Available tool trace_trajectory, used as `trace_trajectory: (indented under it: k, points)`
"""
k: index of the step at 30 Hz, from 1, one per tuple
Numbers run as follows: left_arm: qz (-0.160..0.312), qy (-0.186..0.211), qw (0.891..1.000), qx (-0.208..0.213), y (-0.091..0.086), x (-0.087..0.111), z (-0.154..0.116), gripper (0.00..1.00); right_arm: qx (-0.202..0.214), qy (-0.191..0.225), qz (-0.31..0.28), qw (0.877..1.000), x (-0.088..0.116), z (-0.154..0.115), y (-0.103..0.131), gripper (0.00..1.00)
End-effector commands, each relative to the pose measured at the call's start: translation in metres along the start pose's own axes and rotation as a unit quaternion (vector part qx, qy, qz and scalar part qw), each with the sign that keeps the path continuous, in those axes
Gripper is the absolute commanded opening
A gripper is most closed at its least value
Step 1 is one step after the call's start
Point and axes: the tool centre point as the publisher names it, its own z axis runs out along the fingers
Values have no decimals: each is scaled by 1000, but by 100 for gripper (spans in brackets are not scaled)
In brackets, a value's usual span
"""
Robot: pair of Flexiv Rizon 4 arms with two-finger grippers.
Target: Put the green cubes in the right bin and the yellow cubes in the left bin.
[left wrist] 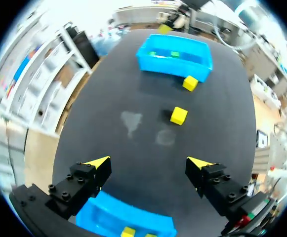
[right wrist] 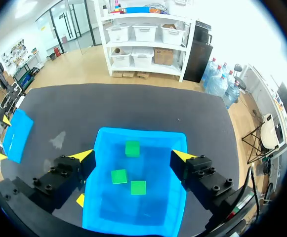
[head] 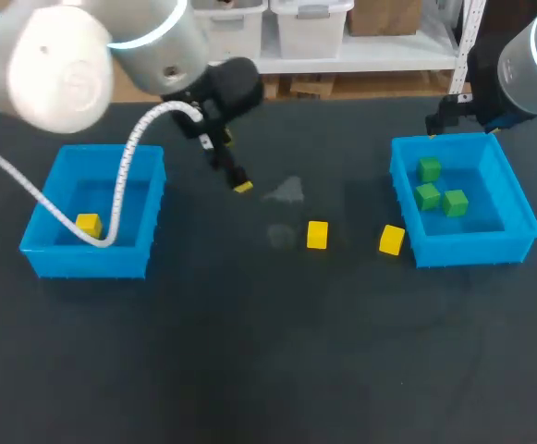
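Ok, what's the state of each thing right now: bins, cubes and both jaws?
left bin: holds a yellow cube.
right bin: holds three green cubes.
middle yellow cube: loose on the table.
outer yellow cube: loose on the table, beside the right bin.
left jaws: open, empty, over bare table.
right jaws: open, empty, over the right bin.

1. Partly hidden by the white cable (head: 123, 190), seen from above: yellow cube (head: 88, 224) in the left bin (head: 46, 254) near the desk's left edge.
2. Cut off under the left pincer (left wrist: 149, 163): most of that bin and its cube.
3. Mostly hidden behind a finger of the right pincer (right wrist: 133, 155): loose yellow cube (right wrist: 80, 200) just beside the right bin (right wrist: 141, 133).
4. Too small and low behind the right bin's wall to count from the left wrist: green cubes (left wrist: 174, 54).
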Motion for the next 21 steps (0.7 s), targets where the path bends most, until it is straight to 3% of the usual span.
trace_trajectory:
  k: [1, 11, 21]
  points:
    - [107, 45, 993, 19, 2, -28, 19, 100, 3, -4, 1, 1000, 2, -1, 1, 100]
    - [177, 94, 979, 37, -16, -46, 53, 100, 3, -4, 1, 1000, 2, -1, 1, 100]
    - [179, 121, 975, 61, -33, -56, 80, 100, 3, -4, 1, 1000, 2, -1, 1, 100]
